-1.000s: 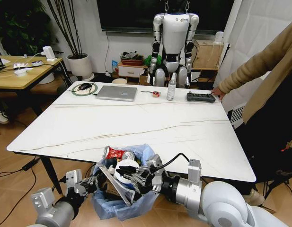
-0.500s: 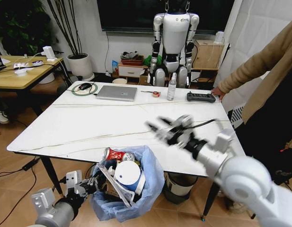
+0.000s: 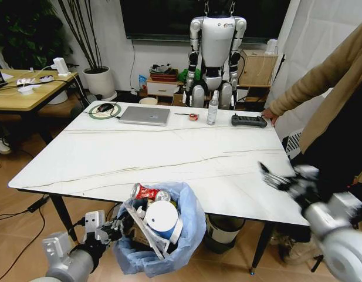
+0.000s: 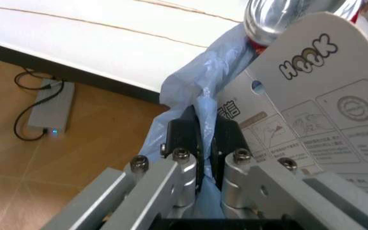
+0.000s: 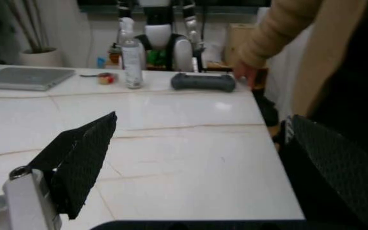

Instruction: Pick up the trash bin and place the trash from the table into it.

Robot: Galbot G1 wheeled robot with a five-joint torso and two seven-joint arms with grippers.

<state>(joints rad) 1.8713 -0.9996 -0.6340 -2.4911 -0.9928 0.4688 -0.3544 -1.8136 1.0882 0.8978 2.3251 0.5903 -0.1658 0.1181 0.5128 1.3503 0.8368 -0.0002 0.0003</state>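
The left gripper (image 4: 202, 143) is pinched tight on the rim of the trash bin (image 3: 160, 235), holding it just below the near edge of the table (image 3: 169, 158), stuffed with a red-silver can (image 3: 146, 192), a white lid (image 3: 162, 215) and printed cardboard (image 4: 312, 115). The right gripper (image 3: 273, 176) hangs over the table's right corner, jaws spread wide with nothing between them.

The right gripper (image 3: 274, 178) has swung from the trash bin (image 3: 163, 235) to the table's right edge.
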